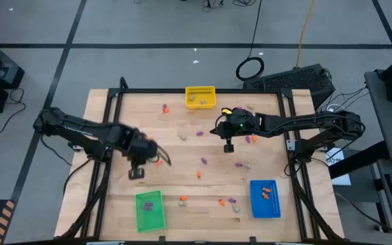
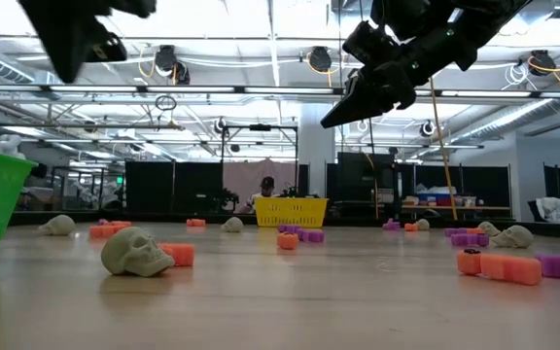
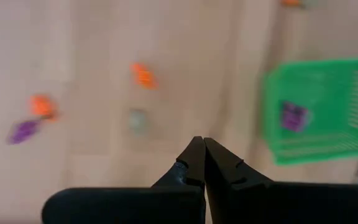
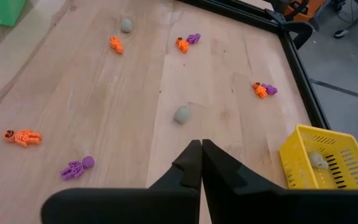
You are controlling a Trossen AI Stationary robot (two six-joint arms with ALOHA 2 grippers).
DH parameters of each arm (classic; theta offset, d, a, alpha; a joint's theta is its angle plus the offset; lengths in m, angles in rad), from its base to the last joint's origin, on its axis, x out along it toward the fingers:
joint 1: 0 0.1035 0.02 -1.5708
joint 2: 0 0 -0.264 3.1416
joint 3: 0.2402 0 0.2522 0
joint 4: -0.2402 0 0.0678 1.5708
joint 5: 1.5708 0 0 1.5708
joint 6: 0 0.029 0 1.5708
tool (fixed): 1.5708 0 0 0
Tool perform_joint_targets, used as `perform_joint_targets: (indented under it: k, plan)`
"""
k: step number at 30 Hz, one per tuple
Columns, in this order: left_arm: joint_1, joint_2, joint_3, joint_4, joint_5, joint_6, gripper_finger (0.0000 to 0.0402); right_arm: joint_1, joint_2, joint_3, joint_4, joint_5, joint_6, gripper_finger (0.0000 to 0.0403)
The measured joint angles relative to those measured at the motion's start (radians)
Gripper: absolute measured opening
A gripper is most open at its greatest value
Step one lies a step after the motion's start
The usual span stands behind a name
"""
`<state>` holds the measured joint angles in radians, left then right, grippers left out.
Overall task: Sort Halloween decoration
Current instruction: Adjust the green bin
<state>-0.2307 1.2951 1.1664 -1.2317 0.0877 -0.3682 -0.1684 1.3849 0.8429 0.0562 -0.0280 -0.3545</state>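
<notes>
1. The left gripper (image 1: 137, 173) hangs over the lower left of the high view, just above the green bin (image 1: 150, 209); in the left wrist view its fingers (image 3: 191, 163) are pressed tip to tip with nothing between them.
2. The right gripper (image 1: 228, 146) sits right of centre in the high view; its own camera shows the fingers (image 4: 190, 163) clenched together and empty, over bare wood near a grey trinket (image 4: 182, 114).
3. The trinkets (image 1: 203, 160) lie scattered across the table (image 1: 107, 204), orange, purple and pale; a few rest in the blue bin (image 1: 265, 198) at lower right; two pale pieces sit in the yellow bin (image 4: 328, 160); a purple piece (image 3: 293, 116) shows inside the green bin.
4. From table height a pale skull (image 2: 136, 252) stands at left beside an orange piece (image 2: 177, 255); both arms are cut off at the top edge there.
5. The left wrist view is smeared; the shapes of its orange, purple and grey bits cannot be made out.
</notes>
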Motion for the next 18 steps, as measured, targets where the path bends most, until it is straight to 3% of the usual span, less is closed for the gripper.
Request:
perform_joint_targets:
  k: [7, 13, 18]
  plan:
    - [-0.161, 0.059, -0.040, 0.146, 0.052, -0.120, 0.0000, 0.000, 0.000, 0.000, -0.008, 0.000, 0.002, 0.0000]
    - [-0.223, 0.068, -0.219, 0.410, 0.114, -0.212, 0.0000, 0.000, 0.000, 0.000, -0.008, 0.000, 0.001, 0.0000]
    - [-0.270, 0.067, -0.314, 0.536, 0.173, -0.297, 0.0000, 0.000, 0.000, 0.000, -0.008, 0.000, 0.000, 0.0000]
